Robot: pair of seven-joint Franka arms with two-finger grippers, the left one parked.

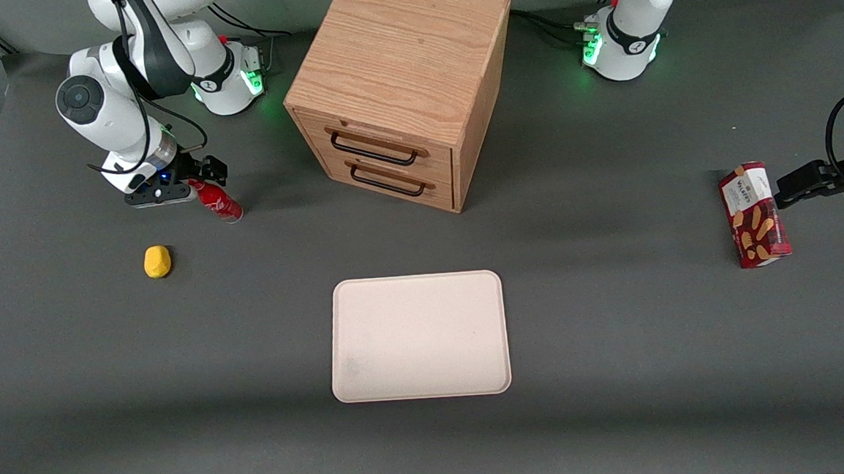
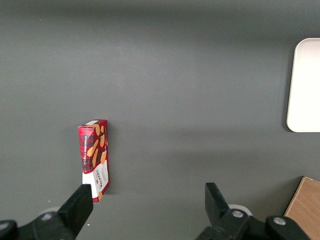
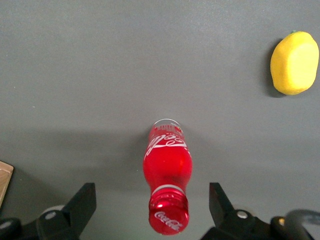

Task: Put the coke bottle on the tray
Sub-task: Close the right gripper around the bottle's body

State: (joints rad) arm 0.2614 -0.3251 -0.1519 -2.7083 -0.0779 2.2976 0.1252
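Note:
The coke bottle (image 1: 219,200), slim and red with a red cap, stands upright on the grey table toward the working arm's end. In the right wrist view the coke bottle (image 3: 167,175) shows from above, its cap between my spread fingers. My gripper (image 1: 195,179) hovers over the bottle's cap; it (image 3: 152,212) is open, with both fingers (image 3: 82,205) well apart from the bottle. The pale cream-pink tray (image 1: 419,335) lies flat, nearer the front camera than the cabinet, and holds nothing. Its edge shows in the left wrist view (image 2: 303,85).
A yellow lemon (image 1: 157,261) lies near the bottle, closer to the front camera, and shows in the right wrist view (image 3: 294,63). A wooden two-drawer cabinet (image 1: 402,84) stands beside the bottle. A red snack box (image 1: 754,214) lies toward the parked arm's end.

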